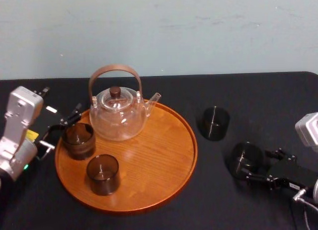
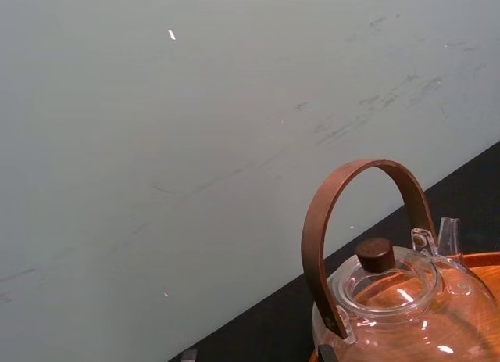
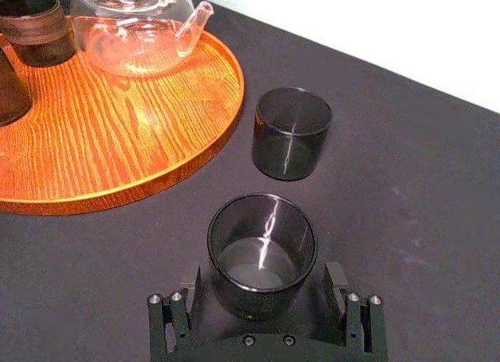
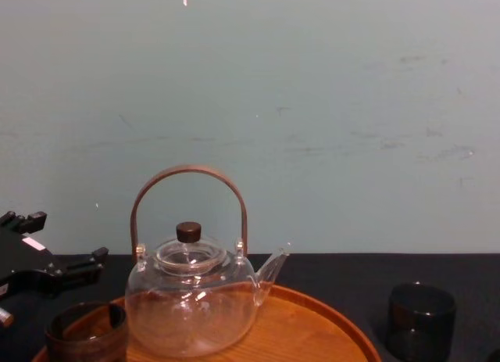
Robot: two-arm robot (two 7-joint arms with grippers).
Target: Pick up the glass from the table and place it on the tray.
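**Right gripper astride a glass on the table**

Head view: the large round orange-brown wooden tray point(image 1: 164, 165) lies centre-left and carries a clear glass teapot point(image 1: 118, 115). At lower right, the right gripper point(image 1: 251, 166) brackets a dark cylindrical glass point(image 1: 246, 155) that stands on the black table point(image 1: 223, 205), off the tray. The left gripper point(image 1: 62, 130) sits at the tray's left edge, jaws spread.

Right wrist view: the fingers point(image 3: 336, 282) flank the glass with narrow gaps, unclamped.

Chest view: the left gripper is at lower left.

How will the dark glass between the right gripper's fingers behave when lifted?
The glass looks smooth and shiny, so probably slippery; the right gripper, open around it, may need firm pressure. It seems empty, thus likely light. Short and wide, it should hardly tip.
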